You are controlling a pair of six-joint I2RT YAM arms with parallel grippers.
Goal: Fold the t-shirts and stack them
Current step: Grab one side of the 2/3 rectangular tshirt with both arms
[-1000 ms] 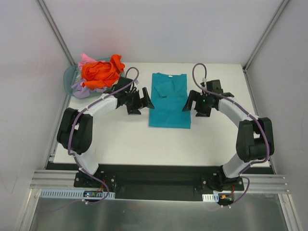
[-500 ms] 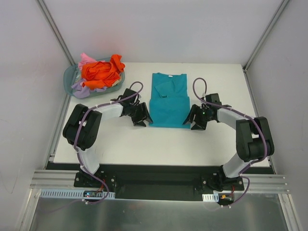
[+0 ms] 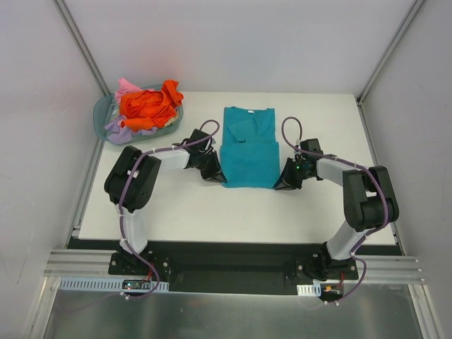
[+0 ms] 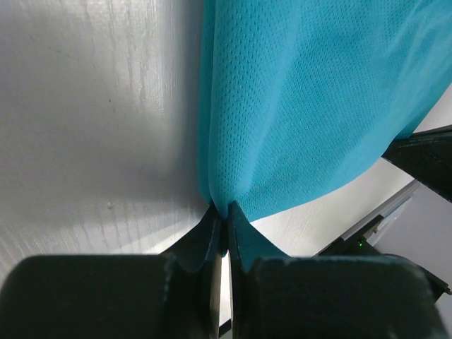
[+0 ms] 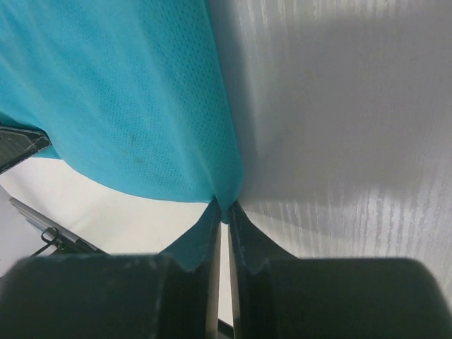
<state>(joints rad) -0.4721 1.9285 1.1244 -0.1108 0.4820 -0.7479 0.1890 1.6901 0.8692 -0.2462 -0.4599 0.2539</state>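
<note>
A teal t-shirt (image 3: 248,147) lies flat mid-table, sleeves folded in, collar towards the back. My left gripper (image 3: 221,179) is shut on its near left corner; the left wrist view shows the teal t-shirt (image 4: 311,106) pinched at the left gripper (image 4: 226,210). My right gripper (image 3: 277,185) is shut on the near right corner, and the right wrist view shows the teal t-shirt (image 5: 120,99) bunched into the right gripper (image 5: 225,212). Orange (image 3: 147,104), lavender (image 3: 121,132) and pink (image 3: 126,86) t-shirts are heaped in the basket.
The round translucent basket (image 3: 103,109) stands at the table's back left corner. Grey walls close in the table on both sides and behind. The white table (image 3: 212,212) runs from the shirt's hem to the arm bases.
Both grippers came down from beside the shirt's middle to its near corners and went from open to shut on the cloth.
</note>
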